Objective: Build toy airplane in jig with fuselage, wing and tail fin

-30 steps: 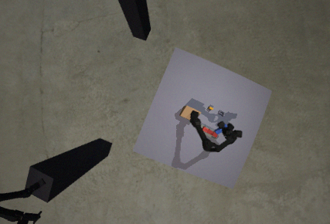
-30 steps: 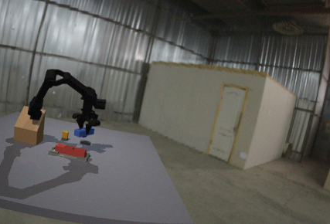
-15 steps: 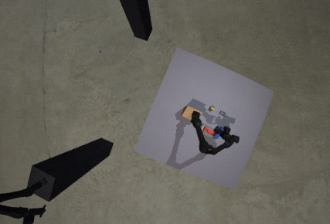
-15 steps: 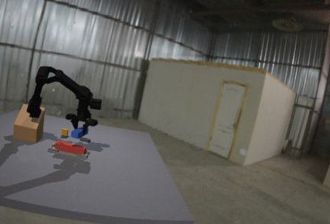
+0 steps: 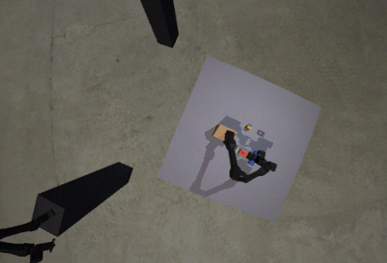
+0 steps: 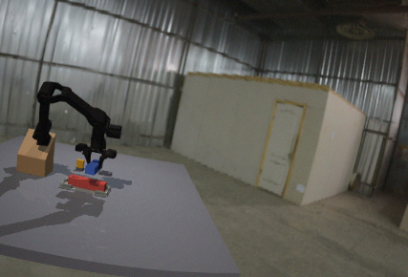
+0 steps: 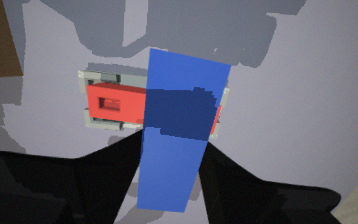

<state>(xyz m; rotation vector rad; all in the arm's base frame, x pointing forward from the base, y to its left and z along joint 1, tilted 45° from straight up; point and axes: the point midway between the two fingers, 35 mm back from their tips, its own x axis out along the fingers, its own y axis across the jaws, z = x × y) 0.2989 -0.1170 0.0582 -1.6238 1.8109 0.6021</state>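
The red fuselage (image 5: 243, 153) (image 6: 88, 183) (image 7: 132, 106) lies in the grey cradle (image 7: 104, 125), and looks flat. A small rectangular socket shows near its left end in the wrist view. My gripper (image 6: 95, 163) (image 7: 172, 136) is shut on the blue wing (image 6: 92, 168) (image 7: 172, 170) and holds it in the air, crosswise over the fuselage in the wrist view. The wing hides the fuselage's middle, any socket there, and its own tab. The orange tail fin (image 5: 248, 127) (image 6: 80, 163) stands apart, behind the cradle in the exterior view.
A small grey holder (image 5: 261, 132) (image 6: 106, 173) sits near the tail fin. A tan sloped block (image 5: 219, 131) (image 6: 34, 163) (image 7: 7, 50) stands by the arm's base. Everything is on a grey table (image 5: 209, 82) (image 6: 173, 239).
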